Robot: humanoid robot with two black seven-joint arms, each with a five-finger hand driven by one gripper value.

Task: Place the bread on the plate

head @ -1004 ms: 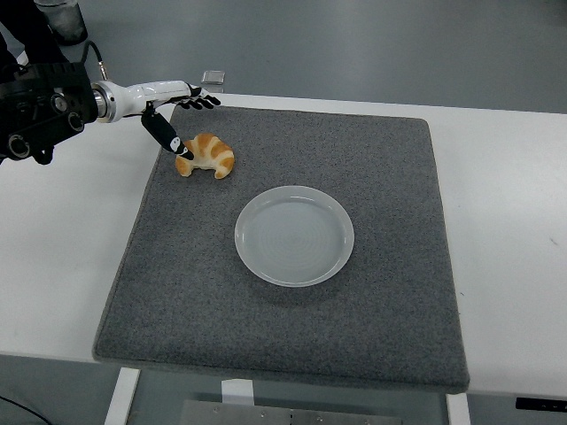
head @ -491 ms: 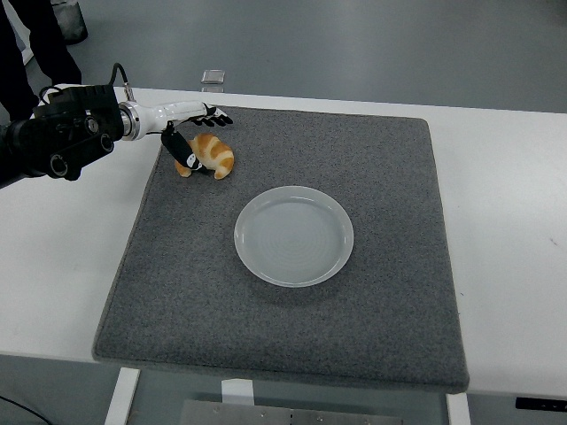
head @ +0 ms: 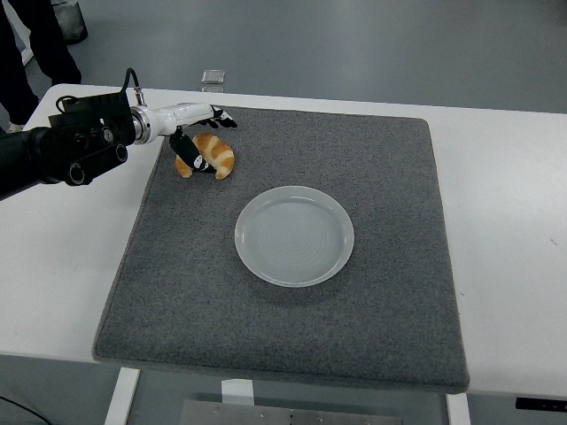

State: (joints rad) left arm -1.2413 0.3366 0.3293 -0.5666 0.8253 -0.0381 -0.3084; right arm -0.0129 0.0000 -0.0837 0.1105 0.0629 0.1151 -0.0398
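A golden croissant [head: 211,156] lies on the grey mat [head: 292,239] near its far left corner. A white round plate [head: 294,235] sits at the mat's middle, apart from the bread. My left hand [head: 202,133] reaches in from the left over the croissant. Its fingers [head: 221,118] are spread above the far side of the bread and its thumb [head: 189,151] rests against the near left side. The hand is open around the bread, not closed on it. My right arm is out of view.
The mat lies on a white table [head: 505,221]. A small clear object [head: 212,78] sits at the table's far edge behind the mat. A person's dark legs [head: 35,40] stand at the top left.
My left arm has moved down and slightly right, lowering the hand at the croissant. The thumb has slid along the bread's left side. The croissant and plate have not moved.
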